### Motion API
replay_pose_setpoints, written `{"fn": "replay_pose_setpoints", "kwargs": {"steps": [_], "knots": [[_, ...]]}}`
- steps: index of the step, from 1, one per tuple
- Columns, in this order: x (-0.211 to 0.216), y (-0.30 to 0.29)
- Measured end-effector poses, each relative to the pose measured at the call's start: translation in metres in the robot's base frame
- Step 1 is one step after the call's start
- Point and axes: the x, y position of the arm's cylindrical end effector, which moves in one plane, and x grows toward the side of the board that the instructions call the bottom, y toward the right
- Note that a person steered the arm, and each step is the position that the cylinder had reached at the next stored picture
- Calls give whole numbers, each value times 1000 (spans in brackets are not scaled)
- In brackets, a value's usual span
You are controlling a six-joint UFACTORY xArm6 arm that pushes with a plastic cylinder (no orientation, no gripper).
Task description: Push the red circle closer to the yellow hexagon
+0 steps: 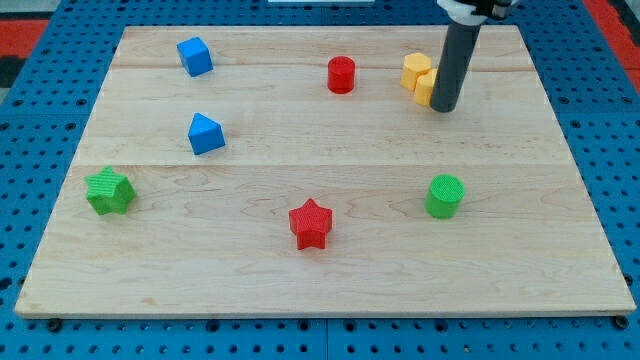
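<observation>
Two reds [341, 75], one yellow hexagon [417, 72]

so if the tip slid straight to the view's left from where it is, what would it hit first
Most likely the yellow block, which sits right beside my tip on that side, apparently touching. Beyond it lies the red cylinder, though slightly higher in view, so depth is uncertain.

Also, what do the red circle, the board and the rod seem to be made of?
The red circle looks like matte plastic, possibly 3D-printed: fine ridges show on its top. The board appears to be pale wood with a light satin finish, showing grain lines and plank seams. The rod, down to my tip beside the yellow hexagon, looks like dark matte plastic or rubber; I cannot tell which.
</observation>
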Motion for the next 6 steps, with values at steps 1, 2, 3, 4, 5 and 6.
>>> {"fn": "replay_pose_setpoints", "kwargs": {"steps": [1, 2, 3, 4, 5, 6], "knots": [[2, -18], [25, -96], [22, -179], [-18, -155], [-35, -167], [-39, -151]]}}
